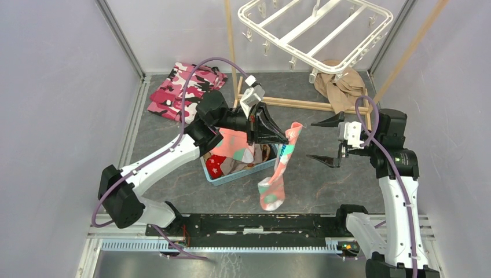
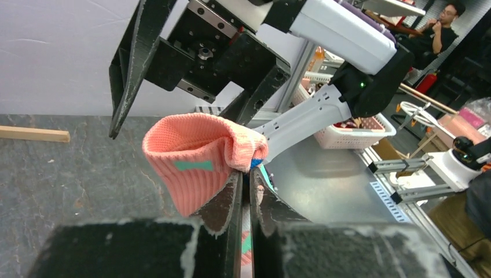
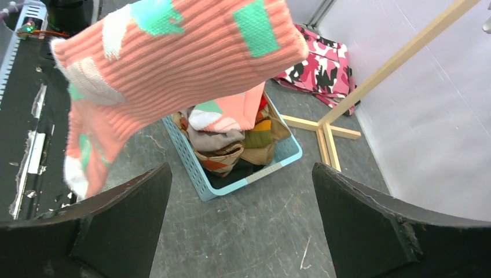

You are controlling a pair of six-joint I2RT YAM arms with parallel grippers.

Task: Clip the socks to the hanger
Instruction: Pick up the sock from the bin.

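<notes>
A salmon-pink sock [image 1: 277,174] with teal and white patches hangs in the air above the table. My left gripper [image 1: 286,139] is shut on its cuff. In the left wrist view the jaws [image 2: 248,176] pinch the folded cuff [image 2: 194,159]. To the sock's right, my right gripper [image 1: 314,141] stands wide open, level with the cuff and apart from it. The same sock [image 3: 173,63] fills the upper left of the right wrist view, beyond the spread, empty fingers [image 3: 241,168]. The white hanger [image 1: 315,26] hangs at the back, clips dangling from its rim. More socks [image 3: 231,136] lie in a basket.
The light blue basket [image 1: 215,178] sits on the table under my left arm. A pink camouflage garment [image 1: 185,87] lies at the back left and a tan cloth [image 1: 341,84] under the hanger. A wooden pole stand [image 1: 301,104] rises behind, with its base bars on the table.
</notes>
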